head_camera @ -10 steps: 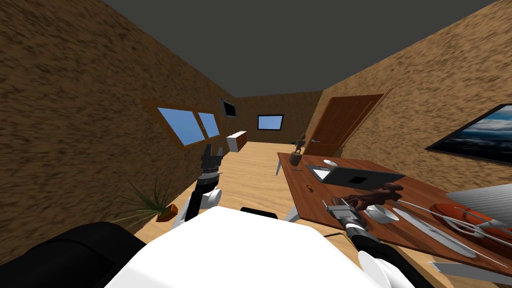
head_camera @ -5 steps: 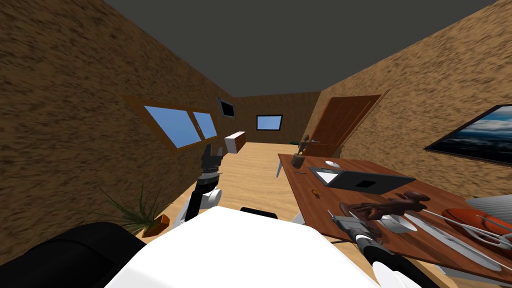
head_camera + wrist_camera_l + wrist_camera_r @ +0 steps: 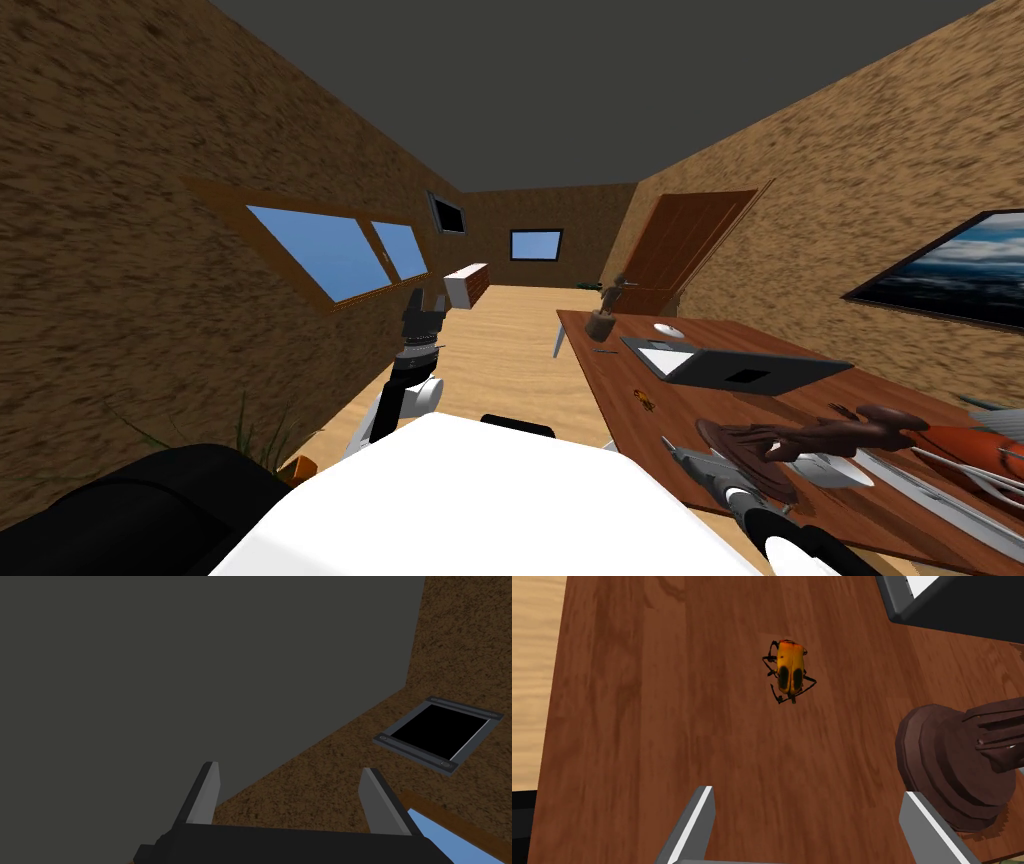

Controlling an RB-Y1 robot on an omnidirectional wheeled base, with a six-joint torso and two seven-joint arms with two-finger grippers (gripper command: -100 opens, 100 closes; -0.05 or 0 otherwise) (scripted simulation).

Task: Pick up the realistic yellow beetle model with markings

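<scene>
Beetle [image 3: 790, 671] on table [image 3: 637, 701] — long axis runs away from right claw [image 3: 808, 791].

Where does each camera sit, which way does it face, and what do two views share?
Head view: on the head, looking down and forward over the table; both forearms show.
Left wrist view: on the left wrist, raised at the robot's left, aimed upward; its open jaws show.
Right wrist view: on the right wrist, looking down at the beetle ahead of its open jaws.
Shared: head and right wrist views both show beetle, table, dark carved figure.
</scene>
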